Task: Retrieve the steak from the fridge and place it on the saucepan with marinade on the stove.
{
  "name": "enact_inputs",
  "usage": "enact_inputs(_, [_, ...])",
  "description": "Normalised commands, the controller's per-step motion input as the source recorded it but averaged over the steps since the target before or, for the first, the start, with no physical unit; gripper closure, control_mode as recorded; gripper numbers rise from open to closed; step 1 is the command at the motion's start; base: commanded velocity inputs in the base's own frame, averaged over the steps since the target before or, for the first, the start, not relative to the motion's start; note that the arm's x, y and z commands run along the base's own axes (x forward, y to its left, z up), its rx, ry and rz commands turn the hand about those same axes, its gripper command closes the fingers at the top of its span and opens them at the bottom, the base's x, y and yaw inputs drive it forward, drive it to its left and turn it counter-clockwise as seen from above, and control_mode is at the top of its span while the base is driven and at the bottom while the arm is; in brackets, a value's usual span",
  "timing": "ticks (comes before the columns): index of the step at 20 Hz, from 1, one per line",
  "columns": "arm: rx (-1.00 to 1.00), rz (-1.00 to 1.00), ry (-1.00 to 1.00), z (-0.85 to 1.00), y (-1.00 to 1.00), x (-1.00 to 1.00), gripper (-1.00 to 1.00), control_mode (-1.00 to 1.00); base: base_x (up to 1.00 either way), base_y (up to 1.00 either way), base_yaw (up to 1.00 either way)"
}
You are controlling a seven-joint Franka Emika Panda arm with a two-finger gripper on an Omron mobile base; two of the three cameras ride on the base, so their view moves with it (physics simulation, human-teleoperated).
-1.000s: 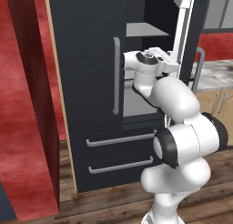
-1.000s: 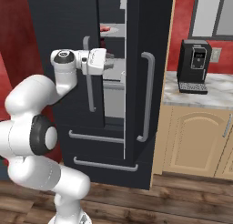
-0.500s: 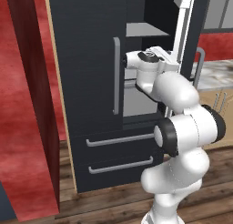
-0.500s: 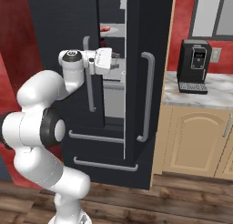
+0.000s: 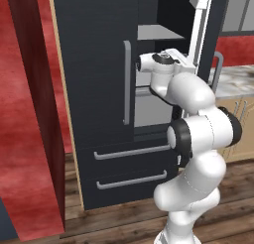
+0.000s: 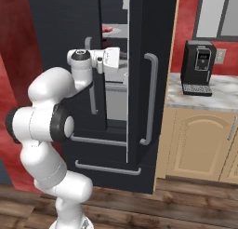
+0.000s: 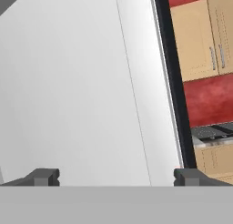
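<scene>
Charcoal-black and tall, the fridge (image 6: 139,84) with grey bar handles stands with its right-hand door swung partly out, edge-on to the left base camera, leaving a narrow gap through which light grey shelves show. On an upper shelf inside that gap, above the level of the arm's wrist, lies a small flattish pink-red lump, the steak (image 6: 107,30), with nothing touching it.

The white robot arm is bent so that its forearm runs level toward the fridge opening, and the two-finger gripper (image 7: 115,176) at its end sits at the mouth of the gap, lower than the steak's shelf. Through the hand camera the two dark fingertips (image 7: 44,177) stand far apart with nothing between them, so the hand is wide and empty. Ahead of them is a pale, smooth fridge surface, bordered by the door's dark edge, with wooden cabinets and a red wall beyond. A corner of the flat dark grey stove (image 7: 212,132) shows past that edge.

Spread jaws suit an approach to a flat piece of meat, judging by the task. The level wrist probably serves to slip through the narrow gap without striking the door. Reaching the steak would seem to call for rising toward the upper shelf and going further in.

Right of the fridge, a black coffee machine (image 6: 199,67) sits on a marbled countertop (image 6: 204,94).
</scene>
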Motion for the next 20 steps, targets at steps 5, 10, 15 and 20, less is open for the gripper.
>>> enact_inputs(5, [0.00, -0.01, 0.00, 0.00, -0.36, 0.00, -1.00, -1.00, 0.00, 0.00, 0.00])
enact_inputs(10, [0.00, 0.00, 0.00, 0.00, -0.37, 0.00, -1.00, -1.00, 0.00, 0.00, 0.00])
enact_inputs(15, [0.00, 0.00, 0.00, 0.00, -0.40, 0.00, -1.00, -1.00, 0.00, 0.00, 0.00])
enact_inputs(20, [0.00, 0.00, 0.00, 0.00, -0.47, 0.00, -1.00, -1.00, 0.00, 0.00, 0.00])
